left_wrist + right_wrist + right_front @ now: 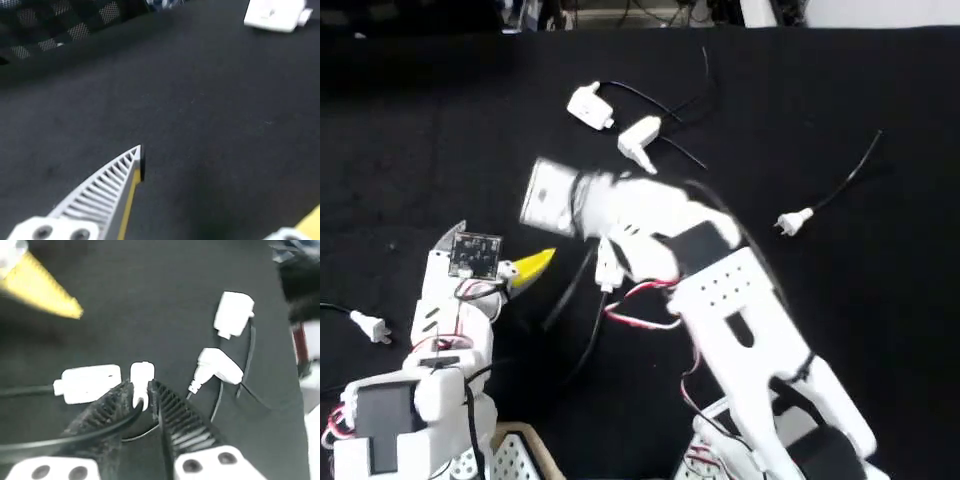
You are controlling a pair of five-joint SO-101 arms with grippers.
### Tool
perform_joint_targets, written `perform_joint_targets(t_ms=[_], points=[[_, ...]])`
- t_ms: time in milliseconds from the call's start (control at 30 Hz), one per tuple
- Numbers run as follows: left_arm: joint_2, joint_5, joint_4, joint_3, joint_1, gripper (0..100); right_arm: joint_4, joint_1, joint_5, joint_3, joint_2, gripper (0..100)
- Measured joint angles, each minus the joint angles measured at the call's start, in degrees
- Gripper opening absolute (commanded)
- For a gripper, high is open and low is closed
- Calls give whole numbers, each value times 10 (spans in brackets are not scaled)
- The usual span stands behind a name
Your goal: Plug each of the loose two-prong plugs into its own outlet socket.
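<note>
Across the whole high view, worktop [905, 300]: black, matte, cloth-like; probably some grip, but light parts will likely slide on it.
Centre frame, right claw [141, 386]: dark ribbed fingers almost closed, pinching the held plug at its lower body; a black cable crosses one finger.
Lower left, left claw [225, 195]: spread wide, nothing in it, one grey ribbed finger, one yellow; hovers over bare worktop.
Centre, socket block [90, 384]: white rectangular plastic, smooth, hard edges, cord on one end; lies just beside the held plug. Judged light, likely to scoot when pushed, so brace it.
Upper centre, boxy connector [233, 313]: white, rounded corners, black cord; plug or socket, cannot tell.
Just below it, angled connector [218, 365]: white, tapered, small tip sticking out.
Between the fingers, held plug [142, 372]: small white body, glossy, rigid. Judged very light and slippery; grip the flat sides, never the cord.
Right of frame, right loose plug [794, 221]: white, thin black cord trailing up-right.
Far left, left loose plug [370, 326]: white, same kind, lying flat.
Cords: thin, limp, may tug a plug off line.
</note>
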Motion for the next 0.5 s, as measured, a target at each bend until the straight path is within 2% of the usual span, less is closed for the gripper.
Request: perform_joint_targets(t_ms=[133,367,500], points=[[-2,-5,1,0,-10,522,-19,-24,56,47,8,12],[-2,-9,2,0,-10,522,-24,-11,66,45,88,12],[-2,-11,2,1,-10,522,11,-4,76,1,135,12]])
